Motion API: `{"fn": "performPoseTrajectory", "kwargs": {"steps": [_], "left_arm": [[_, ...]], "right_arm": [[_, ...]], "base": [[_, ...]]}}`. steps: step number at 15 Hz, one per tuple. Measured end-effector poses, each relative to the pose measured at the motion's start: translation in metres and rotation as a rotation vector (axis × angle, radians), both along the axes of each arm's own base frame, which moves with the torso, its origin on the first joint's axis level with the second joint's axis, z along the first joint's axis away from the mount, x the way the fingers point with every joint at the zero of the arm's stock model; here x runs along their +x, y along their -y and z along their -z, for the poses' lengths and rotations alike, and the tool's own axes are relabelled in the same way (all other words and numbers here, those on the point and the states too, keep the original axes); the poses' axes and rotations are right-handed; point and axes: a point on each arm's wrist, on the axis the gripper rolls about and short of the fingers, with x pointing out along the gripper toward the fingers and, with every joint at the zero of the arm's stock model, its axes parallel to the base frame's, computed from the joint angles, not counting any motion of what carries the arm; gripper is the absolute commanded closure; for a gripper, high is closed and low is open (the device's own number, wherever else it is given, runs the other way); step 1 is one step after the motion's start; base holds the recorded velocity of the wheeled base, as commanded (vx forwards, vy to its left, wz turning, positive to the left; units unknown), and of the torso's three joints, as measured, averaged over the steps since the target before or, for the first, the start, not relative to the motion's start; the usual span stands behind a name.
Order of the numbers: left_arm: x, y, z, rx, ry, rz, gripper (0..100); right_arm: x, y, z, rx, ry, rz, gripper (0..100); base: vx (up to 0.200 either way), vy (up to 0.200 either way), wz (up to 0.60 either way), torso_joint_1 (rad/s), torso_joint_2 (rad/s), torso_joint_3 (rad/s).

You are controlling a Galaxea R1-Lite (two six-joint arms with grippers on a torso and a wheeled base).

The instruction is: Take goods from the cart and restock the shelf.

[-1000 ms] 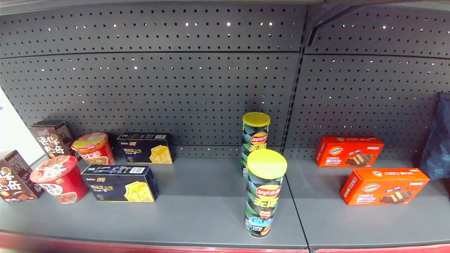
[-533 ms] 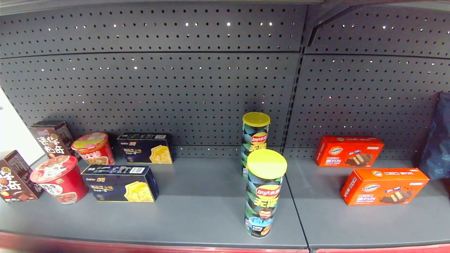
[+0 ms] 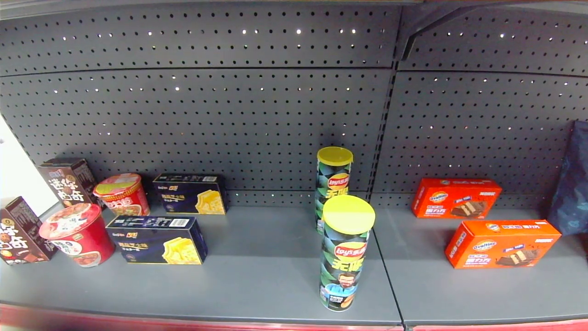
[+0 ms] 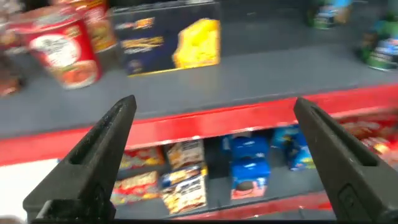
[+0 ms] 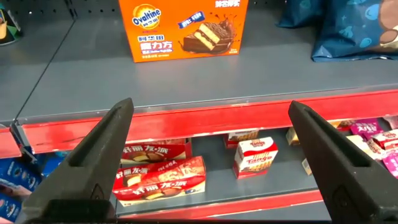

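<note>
Two empty claws, the left claw (image 4: 214, 106) and right claw (image 5: 209, 104), are hanging spread apart before the shelf (image 3: 257, 271), where the front chip can (image 3: 345, 257) and its neighbours are sitting unmoved over the last second, suggesting the next pick is pending.

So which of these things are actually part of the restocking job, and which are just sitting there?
Part of the job: the shelf, chip cans, orange boxes, navy boxes, red noodle cups; the open, empty left gripper and right gripper.
Just there: the pegboard back wall, blue bag, packets on the lower shelf.
</note>
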Motion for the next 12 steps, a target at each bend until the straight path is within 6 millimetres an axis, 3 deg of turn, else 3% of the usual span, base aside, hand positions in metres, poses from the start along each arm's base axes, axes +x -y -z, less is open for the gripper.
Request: {"fn": "performPoseTrajectory", "kwargs": {"steps": [6, 12], "left_arm": [[-0.0004, -0.0035, -0.0009, 0.069, 0.01, -0.358, 0], [-0.0005, -0.0039, 0.0013, -0.005, 0.01, -0.382, 0]], "right_arm": [[0.0, 0.0, 0.0, 0.001, 0.0, 0.0, 0], [0.0001, 0.0, 0.0, 0.001, -0.001, 0.0, 0]], "base": [[0.0, 0.0, 0.0, 0.0, 0.0, 0.0], [0.0, 0.0, 0.0, 0.0, 0.0, 0.0]]}}
